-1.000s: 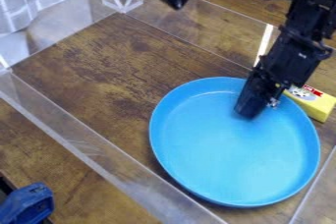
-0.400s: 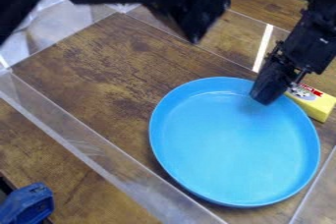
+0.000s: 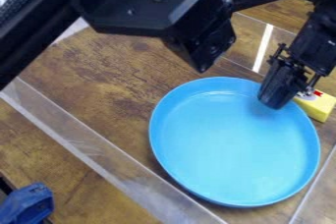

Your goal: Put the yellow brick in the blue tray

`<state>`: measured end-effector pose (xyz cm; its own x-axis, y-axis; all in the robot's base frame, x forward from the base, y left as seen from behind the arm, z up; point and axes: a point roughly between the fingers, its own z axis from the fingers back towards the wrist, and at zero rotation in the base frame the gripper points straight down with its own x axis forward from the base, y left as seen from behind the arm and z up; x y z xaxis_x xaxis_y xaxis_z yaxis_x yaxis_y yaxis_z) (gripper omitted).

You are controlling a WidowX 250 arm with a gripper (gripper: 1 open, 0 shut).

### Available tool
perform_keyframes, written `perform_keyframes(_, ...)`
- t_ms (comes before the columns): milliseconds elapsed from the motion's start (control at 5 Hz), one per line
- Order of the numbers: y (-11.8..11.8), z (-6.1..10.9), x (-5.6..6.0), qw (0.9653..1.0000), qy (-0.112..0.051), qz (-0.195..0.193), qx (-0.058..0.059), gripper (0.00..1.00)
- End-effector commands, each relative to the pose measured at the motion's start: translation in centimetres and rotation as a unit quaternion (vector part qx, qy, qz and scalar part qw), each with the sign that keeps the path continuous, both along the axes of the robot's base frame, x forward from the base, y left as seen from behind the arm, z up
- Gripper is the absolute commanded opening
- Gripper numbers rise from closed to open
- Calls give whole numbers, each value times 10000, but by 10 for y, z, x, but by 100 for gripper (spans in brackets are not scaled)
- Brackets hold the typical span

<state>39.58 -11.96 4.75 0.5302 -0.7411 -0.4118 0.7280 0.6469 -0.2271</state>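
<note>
At the bottom left corner of the view a blue plastic object lies outside a clear plastic wall (image 3: 79, 149) that fences the wooden table (image 3: 98, 81) along its near left edge. The wood is dark brown and bare on the left half.

Across the top of the view a large black part of the robot arm (image 3: 157, 12), blurred and close to the camera, covers the far left corner and much of the far edge of the table.

The blue tray (image 3: 223, 169) sits on the right half of the table, reaching toward the near right corner. It is round, shallow and glossy, and nothing lies inside it.

Over the tray's far right rim stands the black gripper (image 3: 276, 98), pointing steeply downward, its tip above or at the rim; whether it touches the rim cannot be told. Its fingers are dark and merge together in this view, so how far apart they stand cannot be told, and nothing can be seen between them.

The yellow brick (image 3: 315, 104) lies on the table just outside the tray, against its far right rim and near the right edge of the table. It is just beside the gripper's tip, to the right of it, partly hidden by the gripper. A white label with red marks shows on its top.
</note>
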Motion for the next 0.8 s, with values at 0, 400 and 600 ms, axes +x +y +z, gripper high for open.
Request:
perform_keyframes(0,-12,26,-2,9991,-374,114,-155,100)
perform_keyframes(400,-6,27,11,9956,-359,843,-173,100)
perform_keyframes(600,-17,22,7,9956,-387,832,-187,100)
